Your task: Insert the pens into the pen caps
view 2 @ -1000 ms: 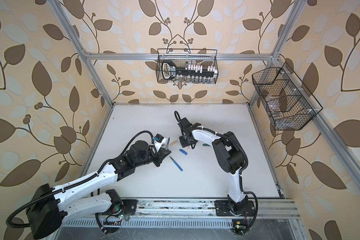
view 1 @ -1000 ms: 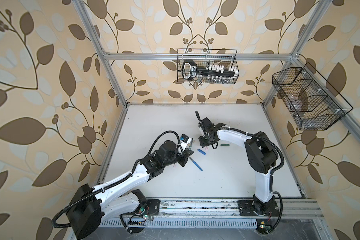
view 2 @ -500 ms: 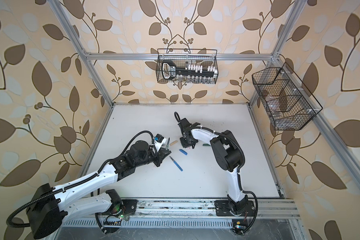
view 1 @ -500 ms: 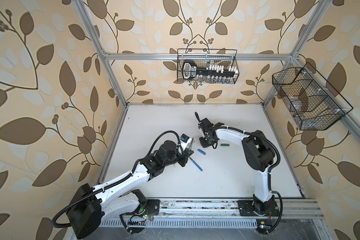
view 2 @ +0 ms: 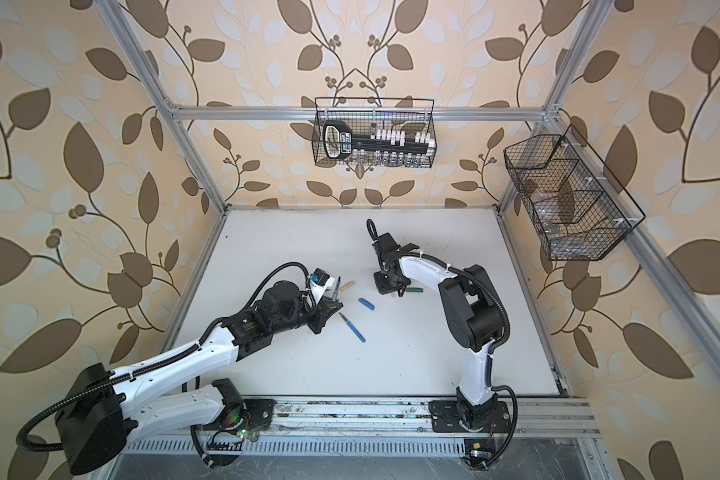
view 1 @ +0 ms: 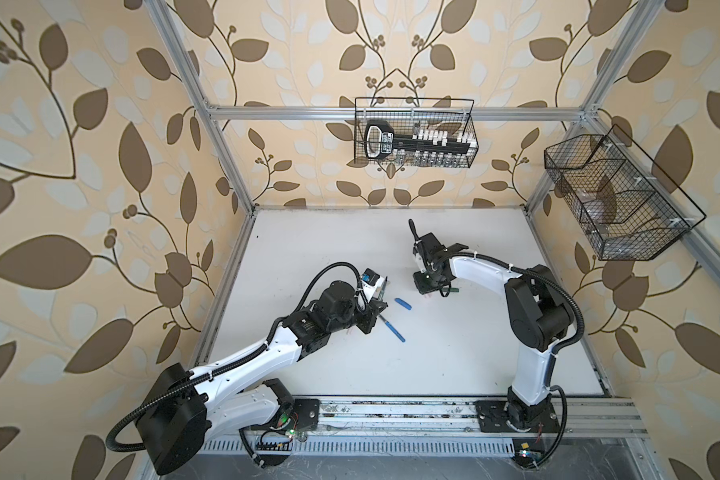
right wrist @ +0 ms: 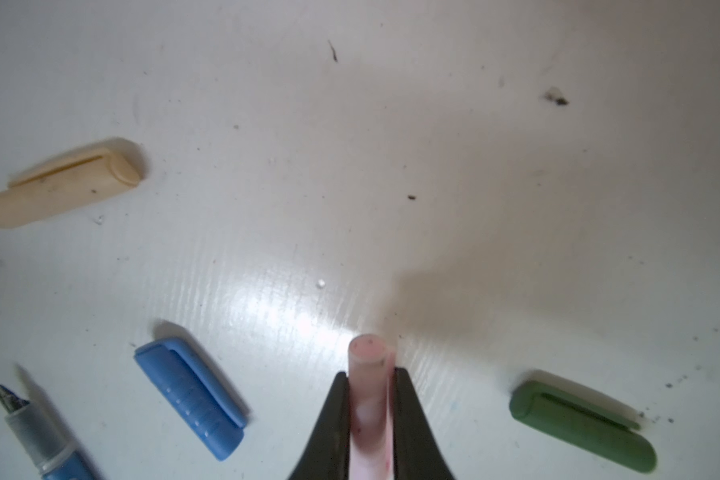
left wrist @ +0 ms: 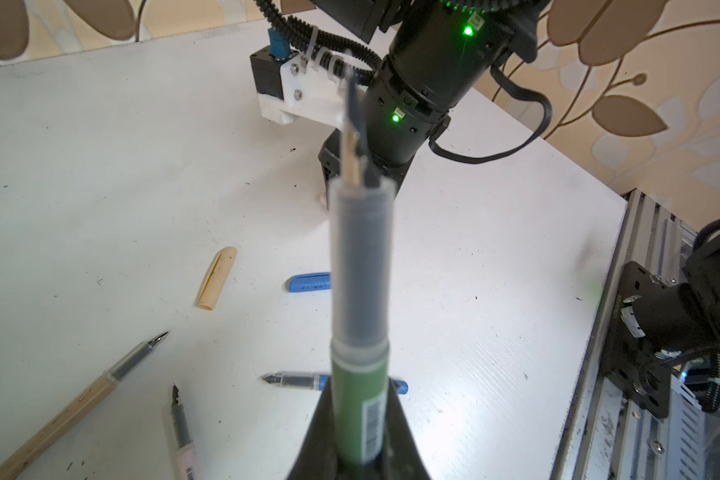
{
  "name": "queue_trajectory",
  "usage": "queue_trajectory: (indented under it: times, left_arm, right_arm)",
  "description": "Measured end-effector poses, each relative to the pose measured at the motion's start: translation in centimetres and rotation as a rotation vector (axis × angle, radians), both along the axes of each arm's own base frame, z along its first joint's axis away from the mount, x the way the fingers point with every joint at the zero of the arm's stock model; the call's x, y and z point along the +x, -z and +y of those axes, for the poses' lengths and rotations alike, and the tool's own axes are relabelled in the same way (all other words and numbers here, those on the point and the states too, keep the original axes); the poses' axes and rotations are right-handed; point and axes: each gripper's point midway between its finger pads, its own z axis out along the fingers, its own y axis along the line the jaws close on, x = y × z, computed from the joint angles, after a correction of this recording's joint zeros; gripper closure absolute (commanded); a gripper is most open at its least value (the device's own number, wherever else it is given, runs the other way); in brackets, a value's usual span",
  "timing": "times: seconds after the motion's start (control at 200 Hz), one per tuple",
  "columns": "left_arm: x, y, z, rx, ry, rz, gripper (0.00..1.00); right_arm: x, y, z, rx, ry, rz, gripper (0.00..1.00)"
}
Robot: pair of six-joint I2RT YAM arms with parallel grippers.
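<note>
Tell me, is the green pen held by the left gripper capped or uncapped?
Uncapped. In the left wrist view the green pen shows its bare nib, and the green cap lies alone on the table.

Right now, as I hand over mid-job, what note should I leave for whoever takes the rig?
Left gripper: shut on the green pen, nib pointing away from the wrist.
Right gripper: shut on the pink cap.
Loose on the table: tan cap, blue cap, green cap, tan pen, pink pen, blue pen.
Done: no pen capped.
Left: all four. The held pen and cap differ in colour. The green cap lies beside the right gripper, so a swap is probably needed.
</note>
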Motion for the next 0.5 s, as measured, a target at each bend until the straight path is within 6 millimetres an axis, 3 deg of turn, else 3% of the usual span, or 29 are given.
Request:
queue_trajectory:
  times: [0.31,0.5]
  left_arm:
    - [0.1,1.1,-0.1,0.021,0.002,0.024,1.00]
    - [0.1,1.1,-0.1,0.021,0.002,0.025,1.00]
  right_arm:
    - [-2.1,1.9,-0.8,-0.010,-0.010,0.055,0.81]
    - [-1.9,1.9,-0.5,0.004,-0.026,0.048,0.66]
